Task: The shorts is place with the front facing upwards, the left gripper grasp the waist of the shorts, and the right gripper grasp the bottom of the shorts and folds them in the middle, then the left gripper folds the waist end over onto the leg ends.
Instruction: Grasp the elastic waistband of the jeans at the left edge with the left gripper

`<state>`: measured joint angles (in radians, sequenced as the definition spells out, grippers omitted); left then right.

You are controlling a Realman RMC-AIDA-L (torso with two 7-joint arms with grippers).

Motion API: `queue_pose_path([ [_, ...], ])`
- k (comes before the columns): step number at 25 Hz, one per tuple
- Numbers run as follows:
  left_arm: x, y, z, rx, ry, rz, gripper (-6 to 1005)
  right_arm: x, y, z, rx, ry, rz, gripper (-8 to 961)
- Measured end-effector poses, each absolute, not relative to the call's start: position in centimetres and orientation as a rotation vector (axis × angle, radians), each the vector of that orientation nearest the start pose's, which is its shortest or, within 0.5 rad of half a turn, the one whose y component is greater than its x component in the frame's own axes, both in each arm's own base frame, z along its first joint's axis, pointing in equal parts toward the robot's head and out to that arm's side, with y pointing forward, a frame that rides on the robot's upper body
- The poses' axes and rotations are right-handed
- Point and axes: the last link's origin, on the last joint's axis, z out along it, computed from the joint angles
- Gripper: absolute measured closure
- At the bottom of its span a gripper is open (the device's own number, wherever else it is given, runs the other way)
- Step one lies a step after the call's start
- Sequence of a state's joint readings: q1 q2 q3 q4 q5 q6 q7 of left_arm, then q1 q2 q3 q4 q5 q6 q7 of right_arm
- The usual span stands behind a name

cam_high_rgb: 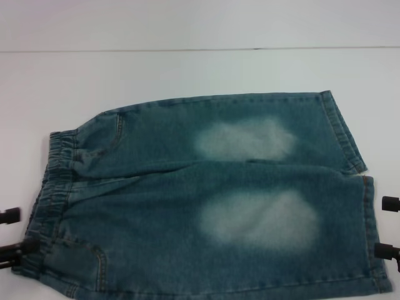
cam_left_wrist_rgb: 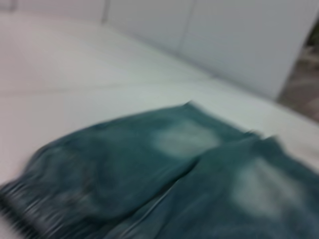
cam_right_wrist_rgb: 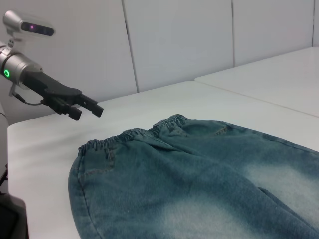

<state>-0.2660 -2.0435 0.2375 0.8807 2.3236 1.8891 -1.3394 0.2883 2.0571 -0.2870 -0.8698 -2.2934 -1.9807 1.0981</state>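
The child-size blue-green denim shorts (cam_high_rgb: 206,200) lie flat on the white bench (cam_high_rgb: 187,69), the face with two pale faded patches up, filling the lower half of the head view. The ruffled, darker elastic waist of the shorts (cam_high_rgb: 53,187) sits at nine o'clock; the bottom of the shorts (cam_high_rgb: 365,212), two flat stitched hems, sits at three o'clock.

The step in hand looks like the approach for the first fold, with neither end gripped yet. To do it well, each gripper should come down on the near corner of its own end, pinch through both layers of denim, and the two should lift and carry together toward twelve o'clock so the near leg lands squarely on the far one.

The black open-frame left gripper (cam_high_rgb: 14,232) shows at about eight o'clock, two dark fingers (cam_high_rgb: 9,216) spread apart just beside the waistband; it holds nothing, and from the head view one cannot tell whether the lower finger touches the cloth. The right wrist view shows it raised above the bench, apart from the shorts.

The black right gripper (cam_high_rgb: 387,227) shows at about four o'clock, blocky tips parted beside the hem, empty.
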Motion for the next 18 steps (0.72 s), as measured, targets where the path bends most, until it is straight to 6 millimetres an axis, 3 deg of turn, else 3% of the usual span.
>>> queue_pose_path([
  [7,-37.0,21.8,9.8,-2.536,-1.088,-0.274,171,33.9,21.7,7.0,-2.702,0.49,0.596,62],
  [11,-37.3,22.3,9.1,-2.559,-1.155,-0.146,172,33.9,21.8,7.1,-2.698,0.486,0.6,62],
  [18,-36.9,23.3,7.0,-2.59,-1.165,-0.078,173,33.6,22.2,7.1,-2.698,0.486,0.606,62],
])
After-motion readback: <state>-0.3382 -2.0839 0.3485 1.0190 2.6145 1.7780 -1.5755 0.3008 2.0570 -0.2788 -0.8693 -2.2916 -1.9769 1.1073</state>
